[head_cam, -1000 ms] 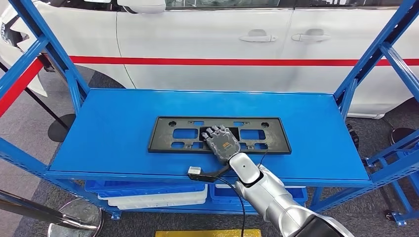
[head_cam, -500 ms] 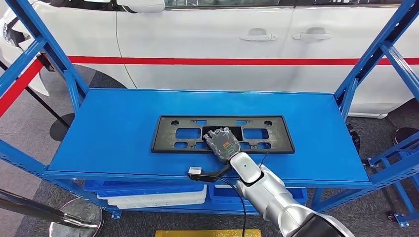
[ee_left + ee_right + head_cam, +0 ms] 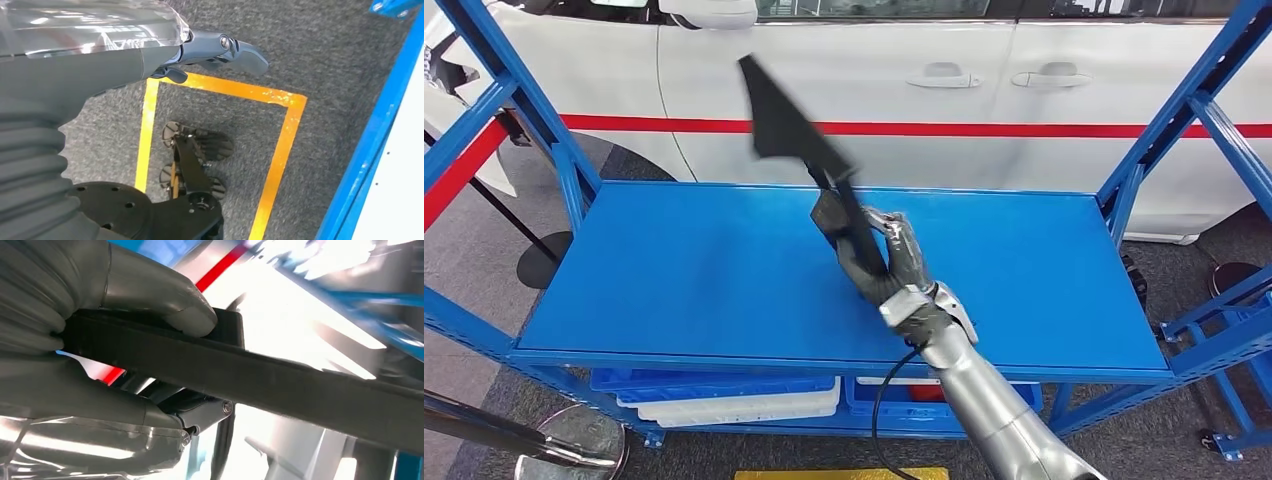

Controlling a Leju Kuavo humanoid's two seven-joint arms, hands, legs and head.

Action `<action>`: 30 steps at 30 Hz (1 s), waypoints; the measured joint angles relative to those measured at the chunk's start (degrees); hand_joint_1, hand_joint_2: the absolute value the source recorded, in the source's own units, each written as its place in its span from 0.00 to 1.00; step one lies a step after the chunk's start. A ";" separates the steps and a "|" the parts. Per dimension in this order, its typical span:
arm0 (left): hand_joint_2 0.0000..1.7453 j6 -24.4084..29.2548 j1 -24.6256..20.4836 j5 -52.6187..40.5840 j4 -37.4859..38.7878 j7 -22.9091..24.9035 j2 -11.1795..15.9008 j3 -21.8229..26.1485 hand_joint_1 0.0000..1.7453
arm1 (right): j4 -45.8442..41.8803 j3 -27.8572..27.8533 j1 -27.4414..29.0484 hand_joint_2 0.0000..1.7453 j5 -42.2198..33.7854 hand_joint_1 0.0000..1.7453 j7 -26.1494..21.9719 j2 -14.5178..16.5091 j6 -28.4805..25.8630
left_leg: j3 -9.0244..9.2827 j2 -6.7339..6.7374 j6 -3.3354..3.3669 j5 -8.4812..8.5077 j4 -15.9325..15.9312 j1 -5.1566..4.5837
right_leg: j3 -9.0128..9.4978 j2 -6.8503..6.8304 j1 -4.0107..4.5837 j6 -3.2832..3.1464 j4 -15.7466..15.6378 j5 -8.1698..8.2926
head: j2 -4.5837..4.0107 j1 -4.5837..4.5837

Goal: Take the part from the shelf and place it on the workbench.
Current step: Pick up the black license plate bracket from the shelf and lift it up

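The part is a long black plastic licence-plate frame point(image 3: 796, 135). It is lifted off the blue shelf point(image 3: 674, 270) and stands tilted up, edge-on, its far end in front of the white car. My right hand point(image 3: 886, 262) grips the middle of its long side above the middle of the shelf. In the right wrist view the thumb point(image 3: 165, 300) presses on the black frame point(image 3: 280, 385), which crosses the picture. My left hand point(image 3: 220, 50) hangs over the grey floor, its fingers holding nothing.
A white car point(image 3: 924, 90) with a red stripe stands close behind the shelf. Blue uprights point(image 3: 1174, 120) frame both sides. White and blue bins point(image 3: 734, 395) sit on the lower level. A yellow floor marking point(image 3: 280, 145) lies below my left hand.
The frame lay flat on the shelf with my right hand resting on it. Now the hand has closed on it and swung it up off the shelf, tilted nearly upright.
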 joint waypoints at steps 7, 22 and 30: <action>1.00 -1.43 -0.57 0.94 0.00 -0.60 0.03 0.16 0.00 | -29.90 -6.62 8.16 1.00 -26.08 1.00 -0.28 0.03 31.24 | -0.26 0.06 1.43 0.23 -0.25 -0.02 | -8.55 -0.11 -0.66 1.41 17.41 -8.03 | 0.00 0.01; 1.00 -0.81 0.08 2.44 0.00 -2.69 0.26 2.54 0.00 | -31.26 -1.35 11.01 1.00 -34.43 1.00 0.55 -0.71 36.77 | -5.84 0.21 -1.76 -10.16 15.94 0.00 | -3.37 -0.96 -0.36 -1.90 0.20 2.41 | 0.00 -0.02; 1.00 -0.70 -0.22 1.29 0.00 -0.82 0.87 2.60 0.00 | -31.51 0.71 10.53 1.00 -32.63 1.00 0.50 -3.62 30.20 | 4.05 0.14 0.18 -3.37 -0.70 -0.69 | -4.83 -1.03 -0.23 -0.14 0.43 4.89 | 0.00 0.00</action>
